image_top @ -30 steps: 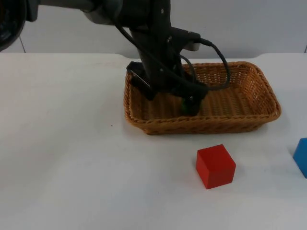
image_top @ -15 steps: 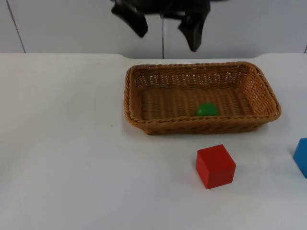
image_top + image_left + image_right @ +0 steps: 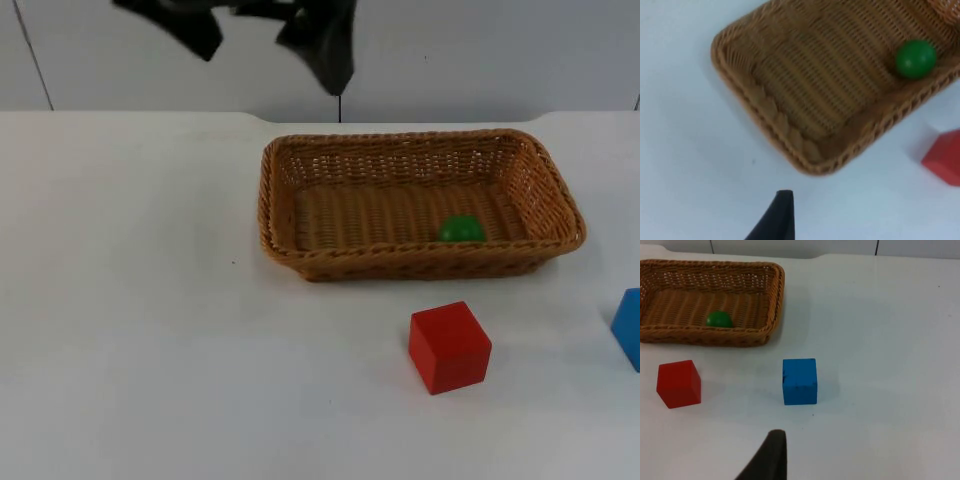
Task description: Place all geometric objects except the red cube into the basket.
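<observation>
White table top (image 3: pixel 140 330) is seen running back to the grey partition wall (image 3: pixel 480 50), and on it the wicker basket (image 3: pixel 275 190) is set as the landmark for everything else. Inside the basket, a green ball (image 3: pixel 461 229) is found lying on the woven floor, close against the front wall and toward the basket's right half; from the left wrist view the same ball (image 3: pixel 915 58) is caught resting just inside the rim. In front of the basket, out on the bare table, the red cube (image 3: pixel 449 346) is placed, apart from the rim and not touching it. Further off to the right of the basket, the blue cube (image 3: pixel 629 327) is cut by the picture's edge; through the right wrist view it is shown whole (image 3: pixel 799 381), standing well clear of the basket (image 3: pixel 774 305) and beside the red cube (image 3: pixel 679 383), with a gap between them. Up behind the basket's back-left corner, against the wall, the left gripper (image 3: pixel 265 32) is held high with its two fingers spread wide and nothing between them. Of the right gripper, whether the fingers are spread or closed cannot be told.
</observation>
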`<action>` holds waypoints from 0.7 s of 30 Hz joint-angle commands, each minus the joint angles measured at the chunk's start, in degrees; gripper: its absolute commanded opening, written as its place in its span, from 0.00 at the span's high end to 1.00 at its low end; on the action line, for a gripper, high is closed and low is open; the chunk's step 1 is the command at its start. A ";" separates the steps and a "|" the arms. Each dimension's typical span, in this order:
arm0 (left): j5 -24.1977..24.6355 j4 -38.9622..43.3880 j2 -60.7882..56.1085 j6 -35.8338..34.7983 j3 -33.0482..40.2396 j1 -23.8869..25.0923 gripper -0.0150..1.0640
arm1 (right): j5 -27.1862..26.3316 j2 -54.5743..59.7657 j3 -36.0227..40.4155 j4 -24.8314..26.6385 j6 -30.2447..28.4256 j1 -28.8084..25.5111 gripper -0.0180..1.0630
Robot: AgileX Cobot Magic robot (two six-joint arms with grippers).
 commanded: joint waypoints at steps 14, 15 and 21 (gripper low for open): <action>-10.05 0.28 -18.27 -3.09 26.67 1.97 0.01 | -0.27 -0.25 0.07 -0.20 -0.18 -0.30 0.01; -10.05 0.13 -18.40 -3.09 27.03 3.72 0.01 | -0.27 -0.25 0.07 -0.20 -0.18 -0.30 0.01; -7.40 -0.20 -20.14 -3.09 27.33 13.97 0.01 | -0.27 -0.25 0.07 -0.31 -0.18 -0.30 0.01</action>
